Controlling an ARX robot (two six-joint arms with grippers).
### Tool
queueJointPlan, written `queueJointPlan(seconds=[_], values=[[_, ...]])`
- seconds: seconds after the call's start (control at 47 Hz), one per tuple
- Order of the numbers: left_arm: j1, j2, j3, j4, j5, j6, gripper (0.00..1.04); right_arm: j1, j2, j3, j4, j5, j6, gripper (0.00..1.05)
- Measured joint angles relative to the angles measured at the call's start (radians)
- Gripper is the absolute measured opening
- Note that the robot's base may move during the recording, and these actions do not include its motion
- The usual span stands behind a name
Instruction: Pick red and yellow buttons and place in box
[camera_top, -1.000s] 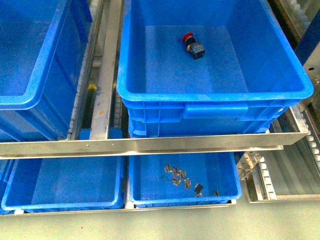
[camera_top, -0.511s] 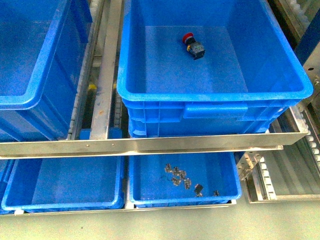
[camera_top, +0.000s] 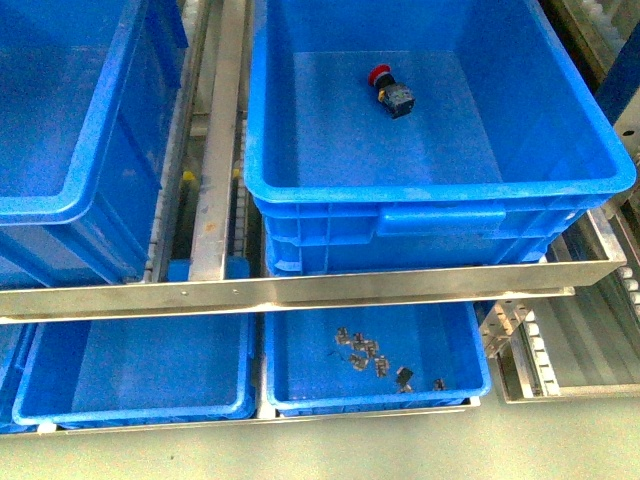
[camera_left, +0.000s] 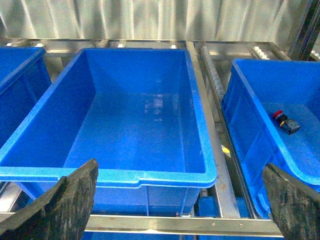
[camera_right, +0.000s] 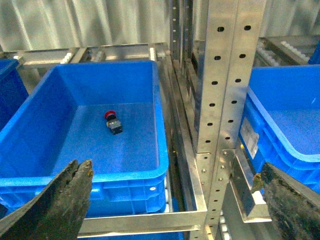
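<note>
Spreading wide with nothing held, the left fingers (camera_left: 70, 200) hang before an empty deep crate (camera_left: 110, 176), the left neighbour of the button crate (camera_top: 440, 190). The red button (camera_top: 392, 88) lies on the button crate's floor, toward its far wall. It rests on its side, and its long axis runs diagonally: red cap toward the far left corner, dark body toward the near right. From the left fingers it sits well off to the right, past the steel rail between the two crates. The right fingers (camera_right: 55, 205), equally wide and empty, face the steel post and rail right of the button crate, with the button off to their left, cap end farther away. That likely makes the right arm the nearer one. Under the button crate, a shallow tray (camera_top: 370, 405) holds small metal parts (camera_top: 362, 352). No yellow button shows in any view.
</note>
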Motion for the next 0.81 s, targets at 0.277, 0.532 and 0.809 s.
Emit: queueJointPlan(seconds=[0.277, 0.532, 0.809], values=[[0.0, 0.0, 0.0, 0.0, -0.002, 0.0, 0.97, 0.0, 0.0, 0.0, -0.001, -0.002, 0.0, 0.99], [0.0, 0.0, 0.0, 0.0, -0.003, 0.0, 0.97, 0.0, 0.0, 0.0, -0.002, -0.002, 0.0, 0.99], [0.0, 0.0, 0.0, 0.0, -0.003, 0.0, 0.97, 0.0, 0.0, 0.0, -0.002, -0.002, 0.0, 0.99]])
